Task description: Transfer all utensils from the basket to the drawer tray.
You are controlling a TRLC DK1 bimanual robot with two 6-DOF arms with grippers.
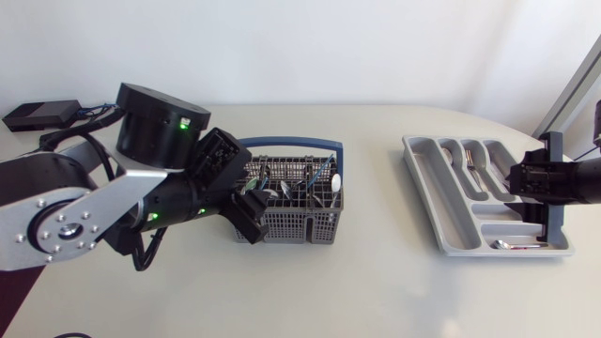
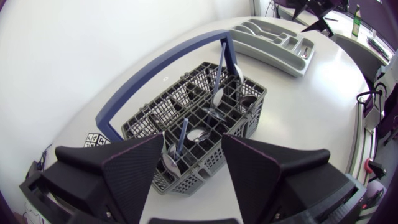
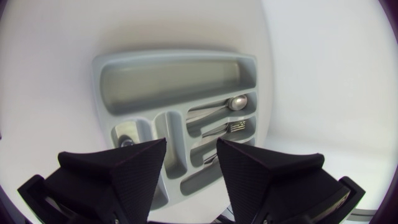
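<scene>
Basket [image 1: 291,228] of utensils [image 2: 216,87], printed marker [image 2: 93,138] beside it

My left end effector [image 1: 242,192] hides one end of the dark grey wire-mesh basket [image 1: 300,225], and I can't count its tangled utensils [image 1: 324,183]. My right end effector [image 3: 191,143] covers part of the pale grey plastic drawer tray's [image 3: 168,84] right side.

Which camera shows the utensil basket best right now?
The left wrist view: the basket fills it, compartments and utensils plain, ahead of the open left gripper. The head view shows it partly behind the left arm. The right wrist view misses it.
</scene>
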